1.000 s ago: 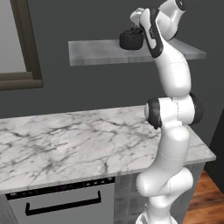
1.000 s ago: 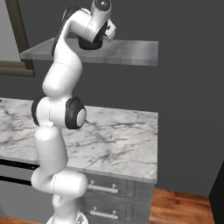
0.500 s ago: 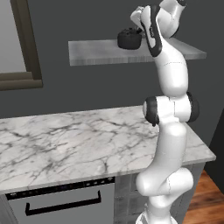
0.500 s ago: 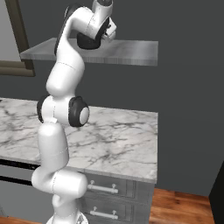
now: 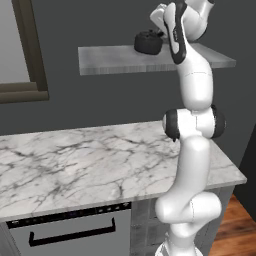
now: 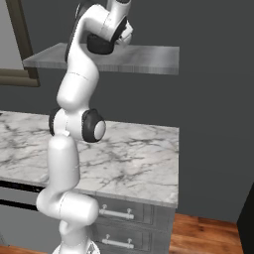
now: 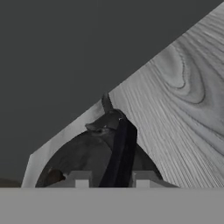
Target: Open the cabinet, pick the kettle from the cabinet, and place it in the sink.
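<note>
The matte-black kettle (image 5: 148, 42) stands on the cabinet's grey shelf (image 5: 110, 60), high above the counter. In the hand view the kettle (image 7: 83, 159) lies right under the hand, spout pointing away. Its arched handle (image 7: 120, 148) runs between the two fingertips. My gripper (image 7: 110, 178) is open around that handle from above, one finger on each side. In the left base view the raised arm reaches the shelf just right of the kettle. In the right base view the arm hides only part of the kettle. The sink is out of view.
A marble counter (image 5: 90, 160) runs below the shelf, with a dishwasher front (image 5: 70, 232) under it and drawers (image 6: 124, 213) at its right end. A dark window frame (image 5: 30, 55) stands at the left. The shelf's wood-grain surface (image 7: 183, 109) extends beside the kettle.
The fingers have closed in from wide apart towards the kettle's handle. The arm has moved, and the kettle has shifted a little.
</note>
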